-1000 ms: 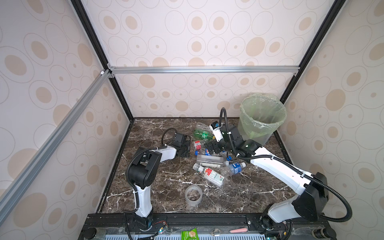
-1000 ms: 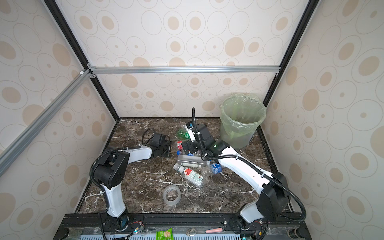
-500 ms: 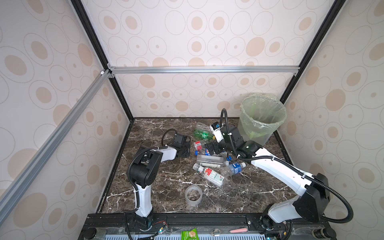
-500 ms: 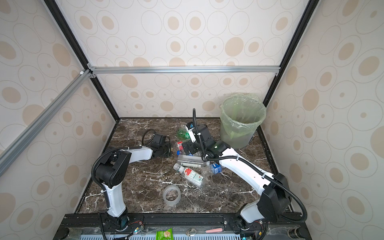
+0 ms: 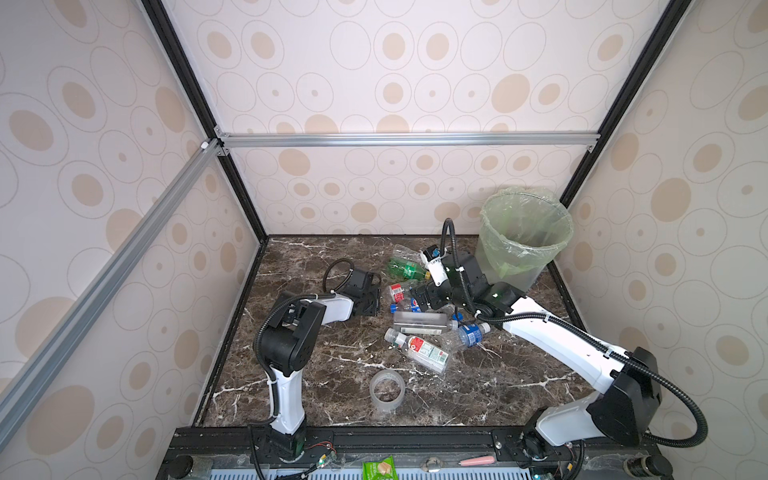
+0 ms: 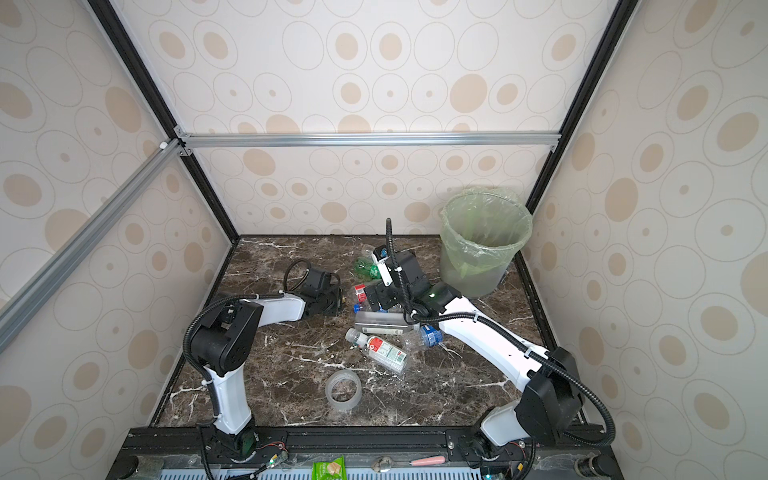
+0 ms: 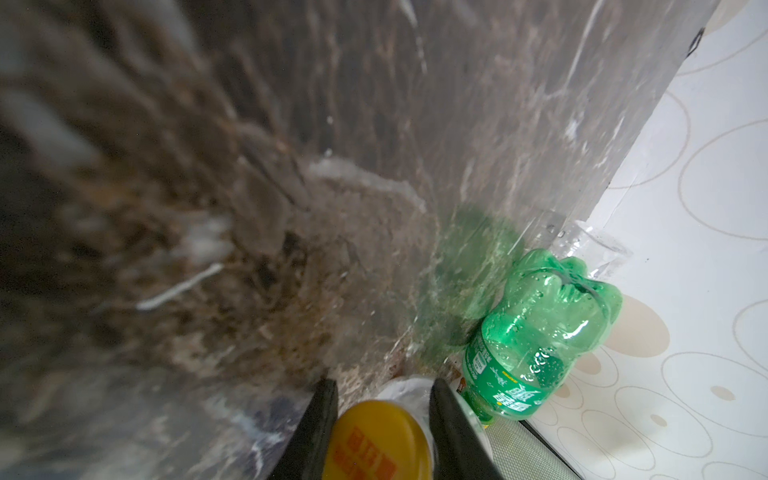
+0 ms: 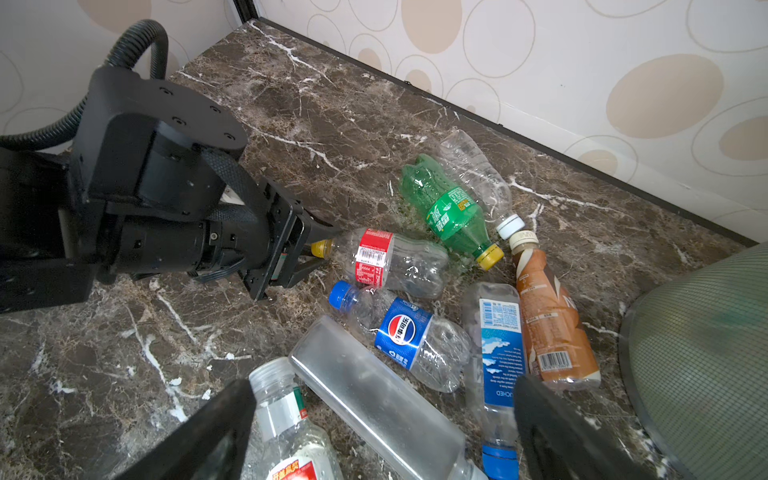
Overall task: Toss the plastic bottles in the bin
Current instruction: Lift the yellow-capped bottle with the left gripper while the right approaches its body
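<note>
Several plastic bottles lie in a pile on the marble floor in front of the bin (image 5: 523, 232) (image 6: 484, 232). My left gripper (image 8: 316, 253) (image 7: 380, 384) is shut on the yellow-capped neck of a clear red-labelled bottle (image 8: 386, 259) (image 5: 397, 292), which lies on the floor. Beside it lie a green bottle (image 8: 449, 212) (image 7: 536, 336), a Pepsi bottle (image 8: 407, 332), a brown bottle (image 8: 548, 320) and a square clear bottle (image 8: 374, 395) (image 5: 422, 323). My right gripper (image 8: 384, 388) (image 5: 428, 297) hangs open just above the pile, holding nothing.
A clear tape roll (image 5: 387, 388) stands on the floor near the front. The bin's mesh wall (image 8: 706, 353) is close to my right gripper. The back wall runs just behind the green bottle. A red-and-white-labelled bottle (image 5: 419, 349) lies nearer the front.
My left gripper has shut on the yellow-capped neck of the red-labelled bottle. The right arm has stayed where it was, open.
</note>
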`<action>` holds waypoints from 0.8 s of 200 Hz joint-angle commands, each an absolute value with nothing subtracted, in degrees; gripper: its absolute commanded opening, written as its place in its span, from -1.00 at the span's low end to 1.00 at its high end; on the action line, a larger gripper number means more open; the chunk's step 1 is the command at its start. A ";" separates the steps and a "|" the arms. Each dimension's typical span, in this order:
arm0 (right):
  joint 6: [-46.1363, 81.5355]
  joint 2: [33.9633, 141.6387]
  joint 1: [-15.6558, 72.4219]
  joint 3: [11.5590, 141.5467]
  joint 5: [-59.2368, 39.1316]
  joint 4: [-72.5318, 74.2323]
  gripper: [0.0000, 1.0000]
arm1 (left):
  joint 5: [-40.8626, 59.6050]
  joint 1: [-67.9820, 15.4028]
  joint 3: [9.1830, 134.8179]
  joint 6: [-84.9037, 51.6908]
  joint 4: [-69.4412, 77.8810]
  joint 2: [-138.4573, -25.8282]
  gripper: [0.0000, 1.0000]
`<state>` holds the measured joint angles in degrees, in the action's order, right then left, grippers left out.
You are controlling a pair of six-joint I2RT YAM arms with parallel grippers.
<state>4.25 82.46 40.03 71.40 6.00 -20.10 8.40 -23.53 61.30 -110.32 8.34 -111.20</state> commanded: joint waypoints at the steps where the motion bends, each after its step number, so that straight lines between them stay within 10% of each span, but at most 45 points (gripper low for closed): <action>1: 5.29 80.74 40.22 71.03 6.20 -19.41 0.99 | 7.24 -23.05 61.18 -107.91 7.10 -110.21 -0.54; 160: 24.85 83.55 31.92 79.53 -3.69 -22.14 0.99 | 9.98 -22.84 68.74 -100.59 8.23 -105.21 -0.58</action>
<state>18.81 82.39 32.53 76.55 -1.65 -21.21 9.08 -22.96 65.23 -101.91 8.16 -107.94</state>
